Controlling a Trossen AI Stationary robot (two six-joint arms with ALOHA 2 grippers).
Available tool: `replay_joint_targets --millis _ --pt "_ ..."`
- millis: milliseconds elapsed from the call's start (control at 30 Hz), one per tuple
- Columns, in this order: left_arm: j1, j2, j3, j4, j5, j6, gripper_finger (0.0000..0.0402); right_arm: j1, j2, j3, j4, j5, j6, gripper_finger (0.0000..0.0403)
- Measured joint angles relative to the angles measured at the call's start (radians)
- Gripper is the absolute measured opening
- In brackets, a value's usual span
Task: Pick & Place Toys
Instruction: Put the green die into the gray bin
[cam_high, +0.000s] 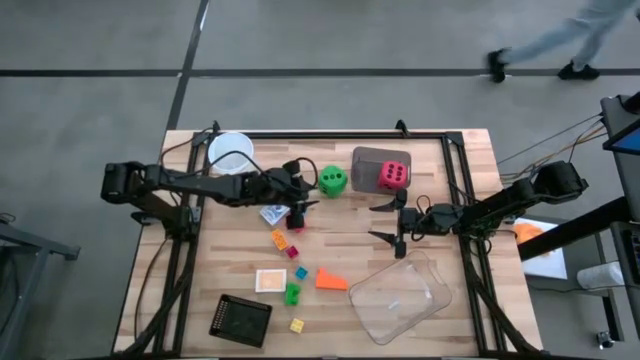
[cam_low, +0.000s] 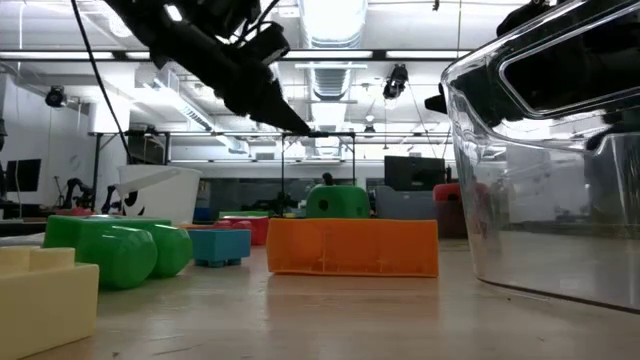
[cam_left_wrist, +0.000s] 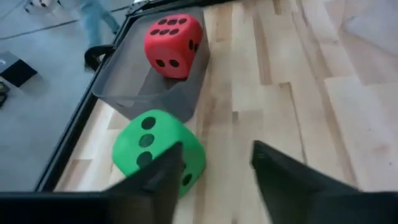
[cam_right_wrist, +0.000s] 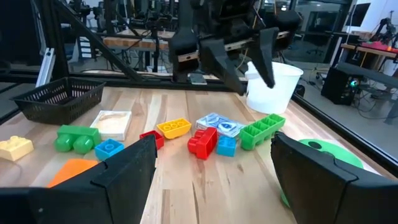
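My left gripper (cam_high: 305, 186) (cam_left_wrist: 214, 168) is open and hangs above the table, just left of the green die (cam_high: 333, 180) (cam_left_wrist: 152, 146), which stands on the wood. The pink-red die (cam_high: 392, 175) (cam_left_wrist: 173, 37) sits in a grey basket (cam_high: 365, 160). My right gripper (cam_high: 386, 220) (cam_right_wrist: 211, 168) is open and empty near the table's middle right, pointing left. Small bricks lie on the table below the left gripper: red (cam_high: 295, 218), orange-yellow (cam_high: 280, 238), blue (cam_high: 301, 272), green (cam_high: 291, 293), yellow (cam_high: 297, 325). An orange wedge (cam_high: 330, 280) lies among them.
A white cup (cam_high: 230, 150) stands at the far left. A clear plastic tray (cam_high: 400, 295) lies at the near right. A small black basket (cam_high: 240, 318) sits at the near edge, with a white square tile (cam_high: 270, 281) beside it. A person walks beyond the table's far edge.
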Motion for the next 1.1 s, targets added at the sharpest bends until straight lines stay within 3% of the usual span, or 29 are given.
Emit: replay_joint_targets --millis 233,433,600,833,967,1100 --pt "0.001 0.164 0.103 -0.036 -0.152 0.134 0.0356 0.0 0.0 -0.002 -0.001 0.0 0.0 0.0308" --pt "0.002 0.366 0.279 -0.204 -0.314 0.229 0.0398 0.0 0.0 -0.002 -0.003 0.0 0.0 0.0309" --pt "0.006 0.49 0.376 -0.209 -0.422 0.323 0.0399 0.0 0.0 -0.002 -0.011 0.0 0.0 0.0309" --pt "0.029 0.572 0.432 -0.196 -0.449 0.389 0.0389 0.0 0.0 -0.002 -0.026 0.0 0.0 0.0308" --pt "0.031 0.584 0.434 -0.194 -0.452 0.389 0.0341 0.0 0.0 -0.002 -0.031 0.0 0.0 0.0309" --pt "0.032 0.583 0.429 -0.198 -0.433 0.388 0.0258 0.0 0.0 -0.002 -0.031 0.0 0.0 0.0309"
